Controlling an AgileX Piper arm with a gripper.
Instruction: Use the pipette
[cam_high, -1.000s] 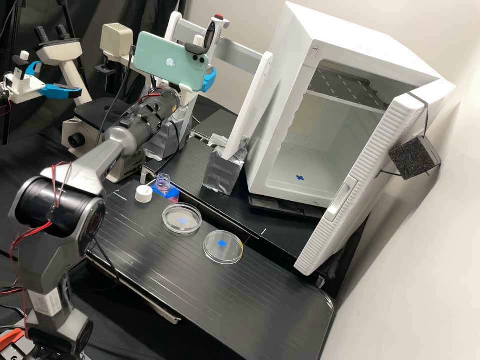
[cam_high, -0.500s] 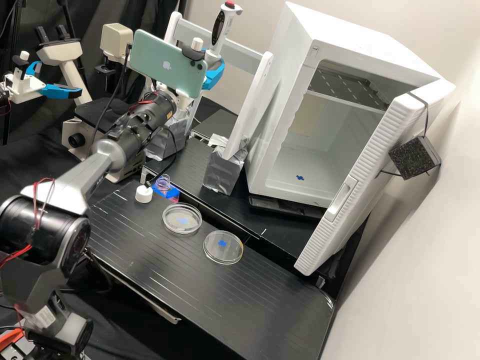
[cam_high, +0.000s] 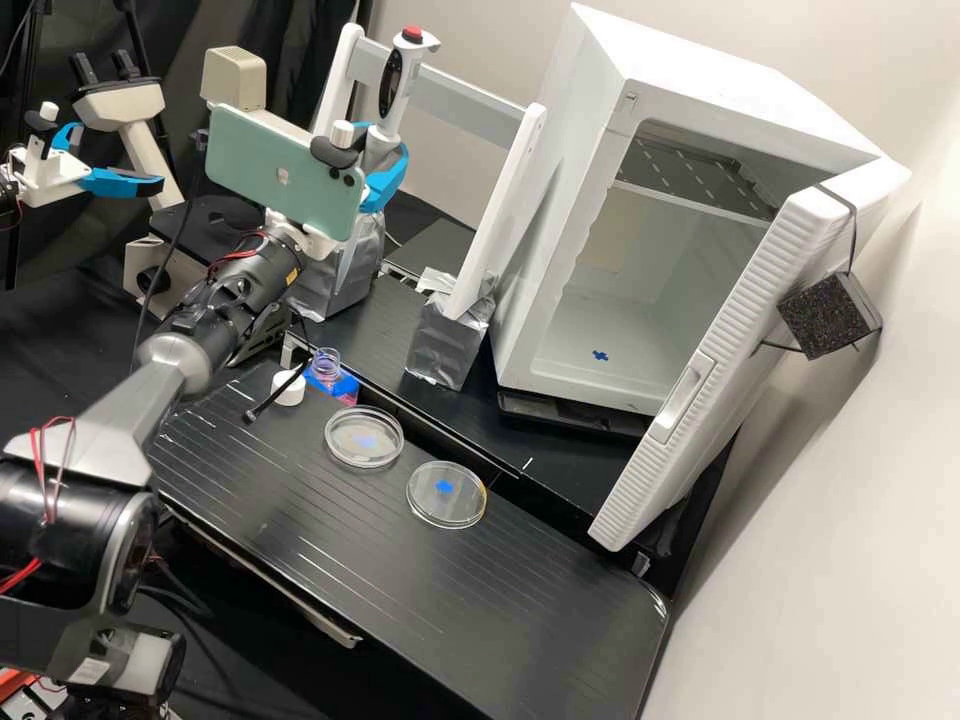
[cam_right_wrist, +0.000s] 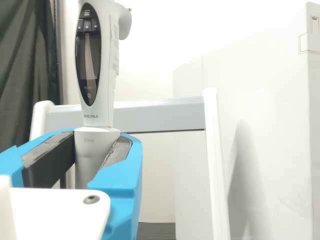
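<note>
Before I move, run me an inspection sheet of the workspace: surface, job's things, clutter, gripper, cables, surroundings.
Surface: black ribbed bench, carrying the dishes.
Job's things: pipette upright in the gripper; near petri dish and far petri dish side by side; bottle uncapped, pink at its base.
Clutter: white cap beside the bottle.
Gripper: gripper closed around the pipette's lower body.
Cables: black cable dangles across the cap in the high view, contact unclear; red wires along the arm.
Surroundings: white cabinet, door open; white rack behind the pipette.
</note>
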